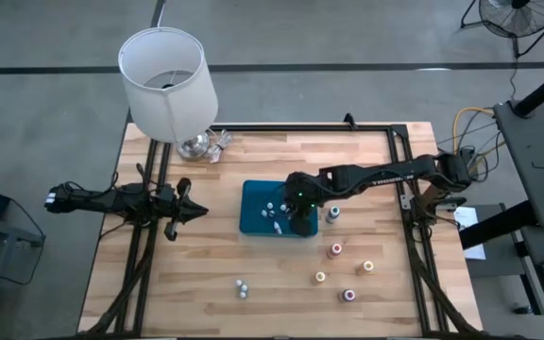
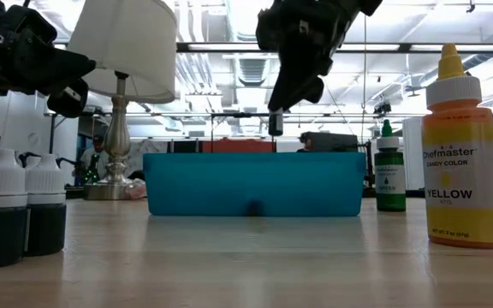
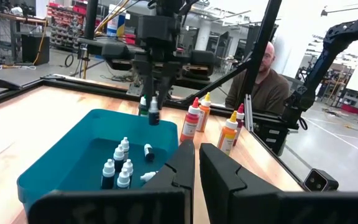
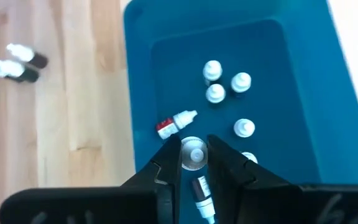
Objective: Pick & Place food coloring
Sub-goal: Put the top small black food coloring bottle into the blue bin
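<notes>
Holding a tiny white-capped dark bottle [image 4: 194, 152] in my right claw [image 4: 194, 163] above the blue plastic tray [image 4: 303, 124]; next, release it inside.

One blue tray [image 1: 251, 194], one lamp [image 1: 168, 80], five coloured-top bottles [image 1: 336, 249], two pincers [image 1: 296, 219].

My dark right gripper [image 4: 194, 163] pinches a dark bottle with a white cap [image 4: 194, 152] over the teal-blue tray [image 1: 251, 210], where more white-capped bottles [image 4: 215, 93] sit. One lying bottle [image 4: 175, 123] looks red-banded, though I can't be sure. On the pale striped wood table [image 1: 206, 293] stand yellow [image 2: 462, 154] and green [image 2: 389, 176] bottles.
</notes>
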Robot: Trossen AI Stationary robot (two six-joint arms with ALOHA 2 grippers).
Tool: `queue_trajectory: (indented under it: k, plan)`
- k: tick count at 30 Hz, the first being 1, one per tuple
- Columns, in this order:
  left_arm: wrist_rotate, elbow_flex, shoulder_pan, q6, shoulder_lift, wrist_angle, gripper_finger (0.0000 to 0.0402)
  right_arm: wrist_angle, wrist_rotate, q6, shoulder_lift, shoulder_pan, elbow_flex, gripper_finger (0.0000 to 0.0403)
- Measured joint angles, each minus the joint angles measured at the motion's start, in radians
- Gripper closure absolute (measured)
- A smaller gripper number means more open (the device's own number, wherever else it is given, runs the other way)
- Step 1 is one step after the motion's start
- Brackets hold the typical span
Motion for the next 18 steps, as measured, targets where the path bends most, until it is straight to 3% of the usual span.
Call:
queue_trajectory:
  k: [3,18]
  plan:
    - [0.000,0.000,0.000,0.000,0.000,0.000,0.0402,0.002,0.049,0.026,0.003,0.008,0.000,0.0360]
    - [0.000,0.000,0.000,0.000,0.000,0.000,0.0402,0.099,0.077,0.138,0.076,0.049,-0.001,0.0360]
